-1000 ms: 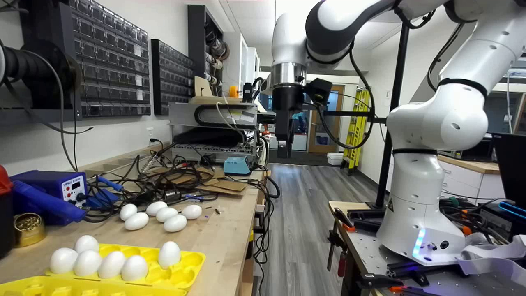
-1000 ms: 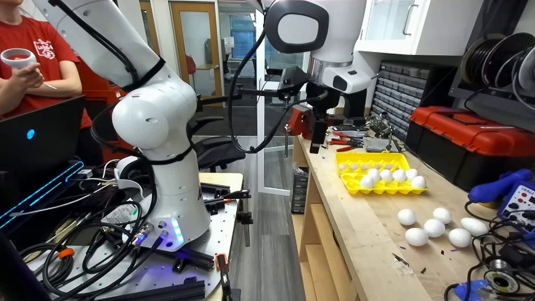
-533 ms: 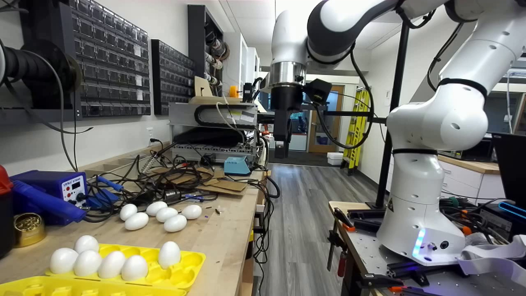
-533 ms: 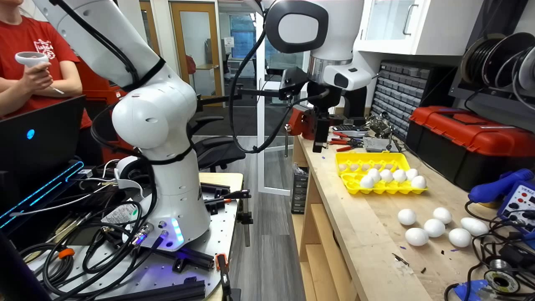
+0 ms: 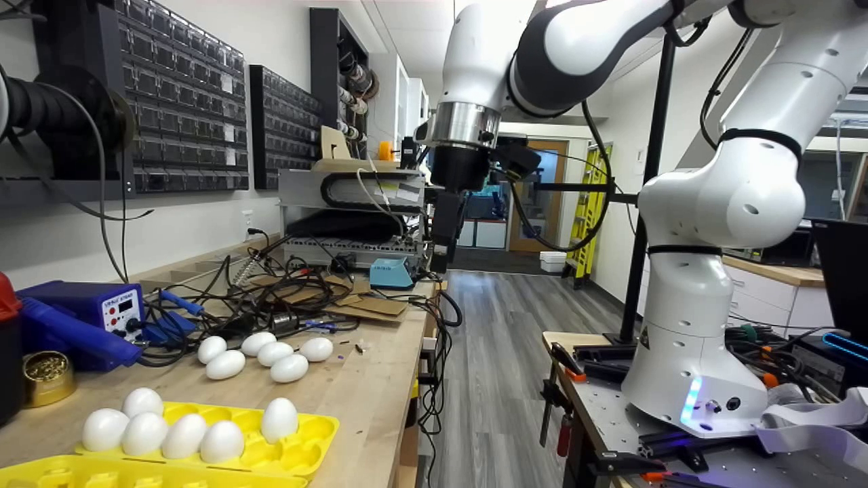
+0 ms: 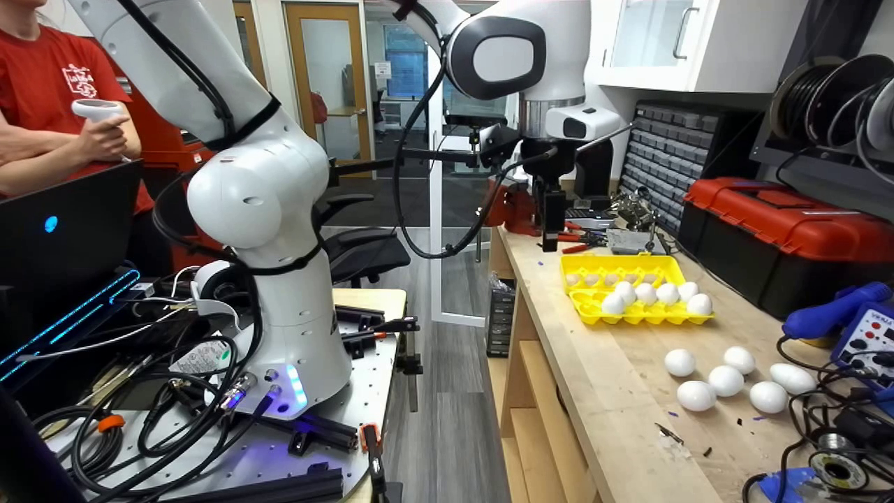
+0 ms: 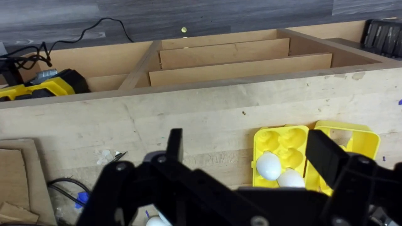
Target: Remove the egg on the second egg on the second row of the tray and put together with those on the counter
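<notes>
The counter (image 5: 366,379) holds eggs (image 5: 274,354) and a blurrily lettered blue unit (image 5: 102,305).

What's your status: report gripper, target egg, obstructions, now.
Gripper open, holding nothing. Likely target egg sits in yellow tray, not lifted. Six eggs on counter. Neighbouring egg close by may crowd the grasp.

"Look down first."

"Can see a grey, plank-patterned floor (image 5: 508,379), darker farther back, with a pale sheen."

"And up?"

"Can make out a white ceiling (image 5: 415,24), and a pale wall (image 5: 196,224) hung with black drawer racks (image 5: 182,102)."

"Found any furniture?"

"Spotted a black office chair (image 6: 370,251) and a white, glass-fronted wall cabinet (image 6: 744,49)."

"Farther off?"

"Got a wood-framed glass door (image 6: 328,91) near a window (image 6: 406,66), plus a tall yellow ladder (image 5: 587,213)."
</notes>
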You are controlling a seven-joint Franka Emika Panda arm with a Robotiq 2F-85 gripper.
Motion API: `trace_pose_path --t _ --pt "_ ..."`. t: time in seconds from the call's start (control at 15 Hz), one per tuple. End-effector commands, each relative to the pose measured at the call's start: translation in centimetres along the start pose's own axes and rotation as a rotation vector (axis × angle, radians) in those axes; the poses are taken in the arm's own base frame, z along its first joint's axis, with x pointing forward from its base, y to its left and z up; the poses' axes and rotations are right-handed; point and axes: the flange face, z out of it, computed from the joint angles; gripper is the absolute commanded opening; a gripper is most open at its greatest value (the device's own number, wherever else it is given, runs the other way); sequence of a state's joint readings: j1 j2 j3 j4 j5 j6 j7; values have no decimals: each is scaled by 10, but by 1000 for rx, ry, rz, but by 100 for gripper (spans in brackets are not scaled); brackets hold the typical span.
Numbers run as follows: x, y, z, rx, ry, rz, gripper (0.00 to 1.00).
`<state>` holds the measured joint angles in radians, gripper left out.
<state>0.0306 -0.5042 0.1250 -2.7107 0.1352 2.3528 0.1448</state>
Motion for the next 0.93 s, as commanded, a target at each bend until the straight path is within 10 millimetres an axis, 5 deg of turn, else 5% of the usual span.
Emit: trace_pose_path --t 0.0,0.73,0.87 --pt "13 -21 13 -51 45 -35 100" --pt "80 -59 63 -148 40 -66 100" --pt "71 -55 62 -130 45 -84 100"
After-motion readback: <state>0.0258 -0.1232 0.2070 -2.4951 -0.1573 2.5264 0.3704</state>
